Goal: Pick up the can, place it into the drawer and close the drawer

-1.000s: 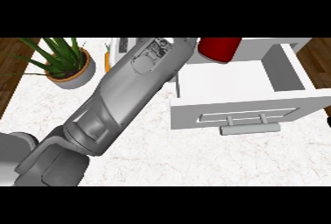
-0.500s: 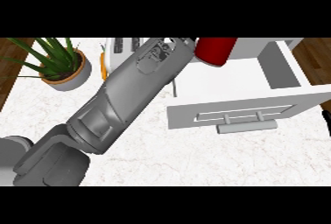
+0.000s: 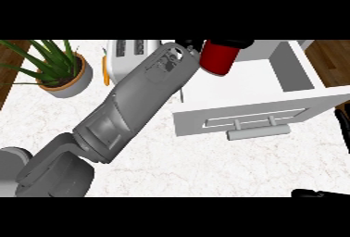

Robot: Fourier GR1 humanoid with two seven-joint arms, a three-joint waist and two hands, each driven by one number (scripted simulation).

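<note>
A red can (image 3: 218,59) hangs over the back left part of the open white drawer (image 3: 254,80). My left hand (image 3: 190,45) is shut on the can, with black fingers (image 3: 237,43) curled over its top. The left forearm runs up from the lower left and ends just left of the can. The drawer's front panel with its bar handle (image 3: 257,133) faces me. Only black bits of my right hand (image 3: 318,193) show at the bottom right corner and at the right edge; nothing is near them.
A potted plant (image 3: 63,77) stands at the back left. A white toaster (image 3: 133,48) sits behind the forearm, with a thin orange item (image 3: 105,72) beside it. The marble counter (image 3: 205,166) stretches in front of the drawer.
The can has come slightly down and to the left over the drawer, still in my left hand. Black parts of the right hand have come into view at the right and bottom edges.
</note>
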